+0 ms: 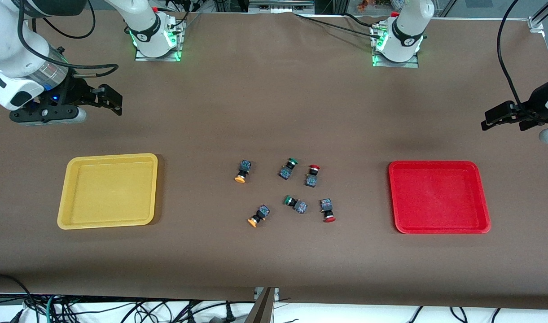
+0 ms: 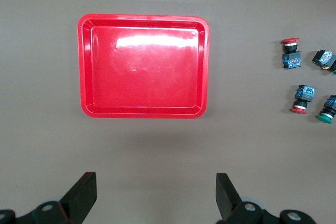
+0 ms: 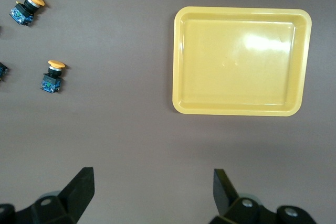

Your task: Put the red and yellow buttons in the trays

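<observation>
Two yellow-capped buttons (image 1: 242, 172) (image 1: 258, 216) and two red-capped buttons (image 1: 313, 175) (image 1: 327, 210) lie on the brown table between the trays. The yellow tray (image 1: 107, 190) is empty at the right arm's end. The red tray (image 1: 439, 197) is empty at the left arm's end. My right gripper (image 1: 112, 101) is open and empty, up in the air by the yellow tray (image 3: 239, 61). Its wrist view shows both yellow-capped buttons (image 3: 25, 8) (image 3: 52, 76). My left gripper (image 1: 491, 117) is open and empty, in the air by the red tray (image 2: 143, 65). Its wrist view shows both red-capped buttons (image 2: 290, 53) (image 2: 303, 99).
Two green-capped buttons (image 1: 288, 168) (image 1: 295, 203) lie among the red and yellow ones in the middle cluster. One green cap (image 2: 327, 109) shows at the edge of the left wrist view. Cables hang below the table edge nearest the front camera.
</observation>
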Tool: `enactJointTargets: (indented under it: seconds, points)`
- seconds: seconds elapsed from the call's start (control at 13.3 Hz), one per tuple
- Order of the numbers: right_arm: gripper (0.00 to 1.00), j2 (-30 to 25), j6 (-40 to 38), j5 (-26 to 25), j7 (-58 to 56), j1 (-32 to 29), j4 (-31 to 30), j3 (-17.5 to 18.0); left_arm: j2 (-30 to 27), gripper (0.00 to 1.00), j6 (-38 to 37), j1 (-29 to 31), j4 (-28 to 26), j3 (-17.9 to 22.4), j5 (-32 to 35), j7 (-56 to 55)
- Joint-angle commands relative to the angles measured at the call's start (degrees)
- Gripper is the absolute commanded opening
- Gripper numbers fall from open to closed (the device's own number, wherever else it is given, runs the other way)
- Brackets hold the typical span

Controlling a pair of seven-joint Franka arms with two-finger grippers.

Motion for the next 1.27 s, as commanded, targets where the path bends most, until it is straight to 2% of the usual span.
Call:
enactJointTargets:
  seconds: [0.0,0.45,0.67,0.9,1.05,1.2]
  points:
    - [1.00,-0.11,-0.63,-0.93,0.79,-1.09,0.53,1.17,0.44,1.00,-1.08,-0.10,1.48,-0.21,1.01,-0.13]
    - [1.00,1.55,-1.07,-0.32,-5.35,-1.00,1.40,1.25,0.44,1.00,-1.08,0.08,1.48,-0.21,0.92,-0.13]
    - [1.00,7.15,0.76,1.87,0.93,2.50,1.58,1.34,0.44,1.00,-1.08,0.08,1.48,-0.21,0.74,-0.13]
    - [1.00,16.46,11.81,2.94,6.32,9.43,1.58,1.25,0.61,1.00,-1.17,-0.27,1.39,-0.21,0.74,-0.13]
    - [1.00,22.97,19.89,2.33,14.73,13.74,1.58,1.25,0.70,1.00,-1.34,-0.45,1.13,-0.21,0.48,-0.21]
    - [1.00,29.91,30.68,3.20,20.62,17.26,1.67,1.25,1.57,1.00,-3.87,-0.62,0.60,-0.30,0.48,-0.22]
